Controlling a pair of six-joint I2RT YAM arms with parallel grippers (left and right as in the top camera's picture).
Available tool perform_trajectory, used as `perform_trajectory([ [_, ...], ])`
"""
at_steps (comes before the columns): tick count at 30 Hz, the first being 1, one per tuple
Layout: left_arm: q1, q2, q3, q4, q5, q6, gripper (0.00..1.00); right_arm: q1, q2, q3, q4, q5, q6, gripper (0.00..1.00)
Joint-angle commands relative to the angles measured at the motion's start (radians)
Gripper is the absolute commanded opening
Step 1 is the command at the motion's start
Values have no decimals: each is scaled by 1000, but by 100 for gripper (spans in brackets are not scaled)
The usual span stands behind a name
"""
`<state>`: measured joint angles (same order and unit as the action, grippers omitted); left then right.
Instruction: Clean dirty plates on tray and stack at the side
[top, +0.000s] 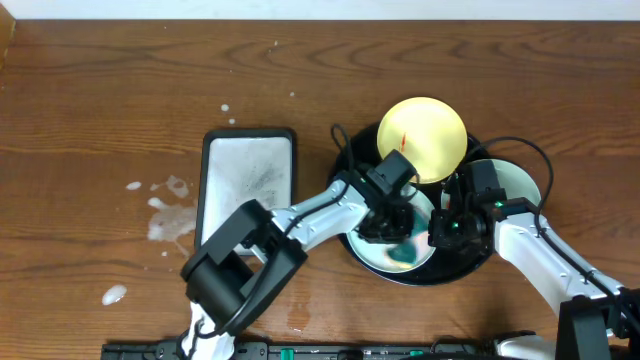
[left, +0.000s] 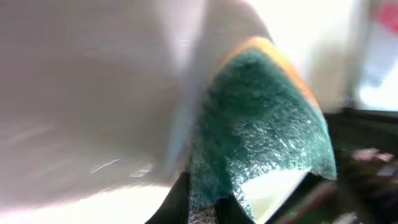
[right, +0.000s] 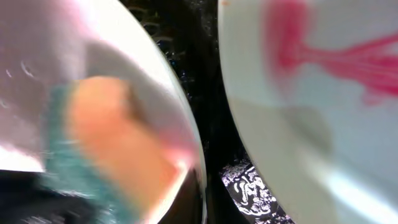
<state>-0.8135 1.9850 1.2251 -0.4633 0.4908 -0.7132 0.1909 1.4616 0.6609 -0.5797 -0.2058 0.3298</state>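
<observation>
The black round tray (top: 350, 205) holds three plates. The yellow plate (top: 425, 140), with a red smear, leans at the back. One mint-green plate (top: 515, 180) lies at the right; the right wrist view shows a red smear on it (right: 323, 68). The other mint-green plate (top: 385, 258) lies at the front. My left gripper (top: 388, 228) is shut on a green and orange sponge (left: 261, 124), pressed on this front plate (left: 93, 93); the sponge also shows from overhead (top: 404, 257). My right gripper (top: 440, 232) is shut on that plate's rim (right: 198, 168).
A rectangular dark tray (top: 248, 140) with a soapy white inside lies left of the round tray. Foam spots (top: 165, 215) sit on the wooden table further left. The black tray floor (right: 199, 56) shows between the two mint-green plates.
</observation>
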Motion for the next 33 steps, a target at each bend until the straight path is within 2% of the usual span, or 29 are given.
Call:
perform_trajectory([
  [1, 47, 18, -67, -130, -390, -3, 7, 1, -3, 6, 3, 0, -13, 1],
  [4, 48, -41, -62, -186, -604, -2, 7, 1, -3, 6, 3, 0, -13, 1],
  [6, 43, -80, -61, -194, -679, 7, 7, 1, -3, 6, 3, 0, -13, 1],
  [10, 42, -168, -61, -193, -678, 18, 7, 1, -3, 6, 0, 0, -21, 1],
  [16, 48, -374, -61, -199, -520, 37, 8, 0, -17, 7, -15, 1, -24, 1],
  [20, 78, -531, -61, -279, -533, 52, 8, 1, -74, 21, -71, 62, -23, 1],
  [25, 216, -654, -64, -465, -623, 92, 8, 6, -194, 102, -203, 172, -36, 1],
  [28, 313, -663, -93, -508, -644, 131, 8, 32, -262, 152, -247, 214, -38, 1],
  [31, 404, -650, -153, -501, -642, 141, 29, 76, -320, 201, -278, 325, -38, 1],
  [33, 457, -641, -192, -481, -641, 141, 29, 113, -348, 227, -289, 398, -39, 1],
])
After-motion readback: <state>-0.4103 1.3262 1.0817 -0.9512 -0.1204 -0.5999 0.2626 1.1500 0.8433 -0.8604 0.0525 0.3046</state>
